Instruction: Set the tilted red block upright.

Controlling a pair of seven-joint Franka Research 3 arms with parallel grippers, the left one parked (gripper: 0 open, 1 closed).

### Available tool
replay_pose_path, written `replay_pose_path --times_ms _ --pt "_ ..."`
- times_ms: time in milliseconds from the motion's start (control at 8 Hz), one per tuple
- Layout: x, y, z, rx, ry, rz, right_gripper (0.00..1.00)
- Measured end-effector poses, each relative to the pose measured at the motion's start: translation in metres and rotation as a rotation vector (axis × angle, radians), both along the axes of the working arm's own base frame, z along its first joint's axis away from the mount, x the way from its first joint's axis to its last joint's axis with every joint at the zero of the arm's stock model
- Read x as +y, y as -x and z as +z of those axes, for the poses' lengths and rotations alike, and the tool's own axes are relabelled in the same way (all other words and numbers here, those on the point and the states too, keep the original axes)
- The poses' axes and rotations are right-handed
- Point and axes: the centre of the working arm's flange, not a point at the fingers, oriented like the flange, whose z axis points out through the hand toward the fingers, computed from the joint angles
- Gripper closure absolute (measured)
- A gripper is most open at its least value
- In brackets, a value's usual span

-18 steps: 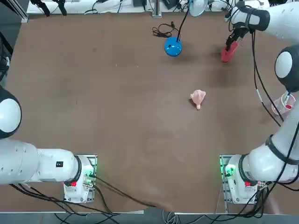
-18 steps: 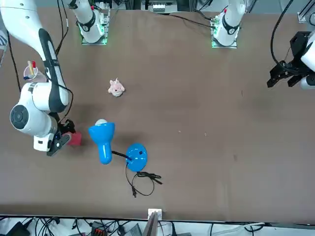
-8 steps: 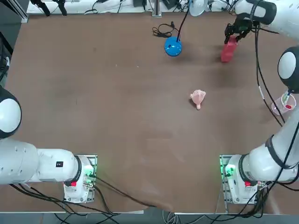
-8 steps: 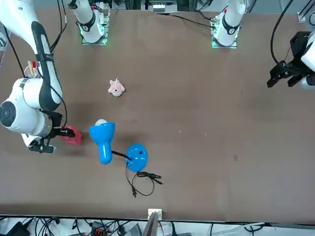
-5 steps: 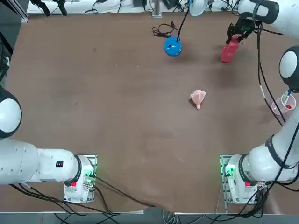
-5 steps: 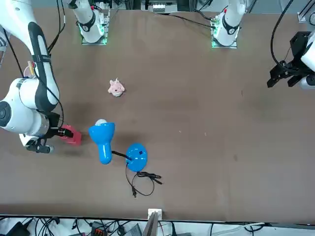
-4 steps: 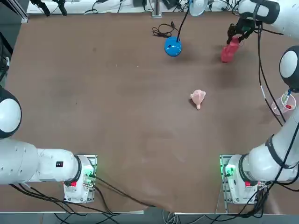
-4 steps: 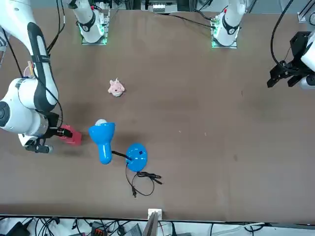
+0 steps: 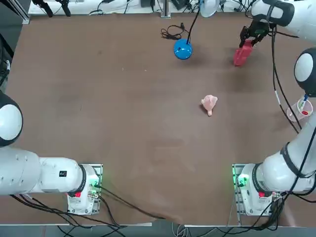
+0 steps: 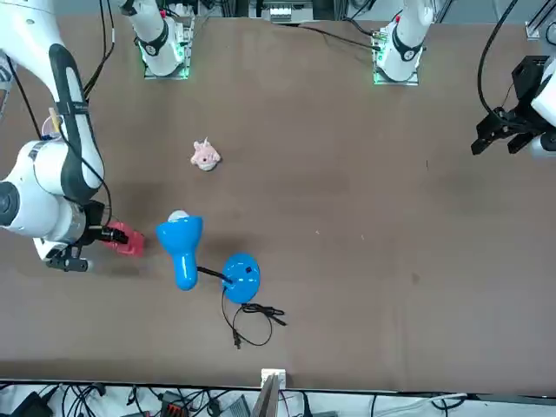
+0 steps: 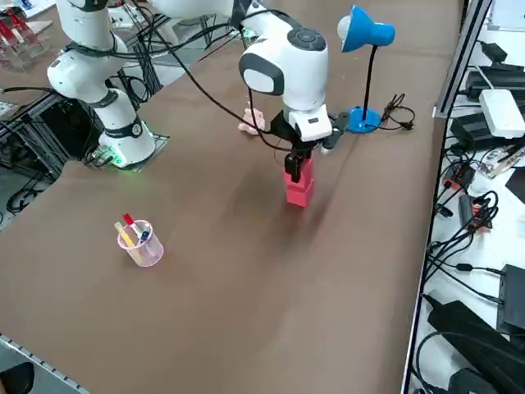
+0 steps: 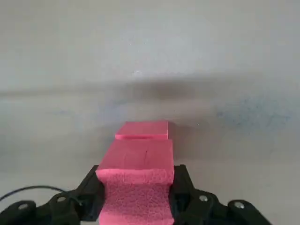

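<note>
We see the right end effector [image 12: 136, 199] clamped on the upper part of the red block [image 11: 299, 182], a finger [image 12: 89, 192] pressed to each side. The block stands on the brown table [image 9: 123, 113] near its far right edge, close to upright, right of the blue lamp [image 11: 365, 49]. A pink lump [image 9: 209, 103] lies well apart, nearer the robot.
</note>
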Motion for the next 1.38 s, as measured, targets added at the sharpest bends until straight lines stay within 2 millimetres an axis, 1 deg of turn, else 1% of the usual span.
replay_pose_path --times_ms 250,1375 --pt "0.0012 -0.0004 -0.0052 0.002 -0.013 -0.009 0.3" --pt "0.0023 -0.0002 -0.0113 0.008 -0.032 -0.014 0.31"
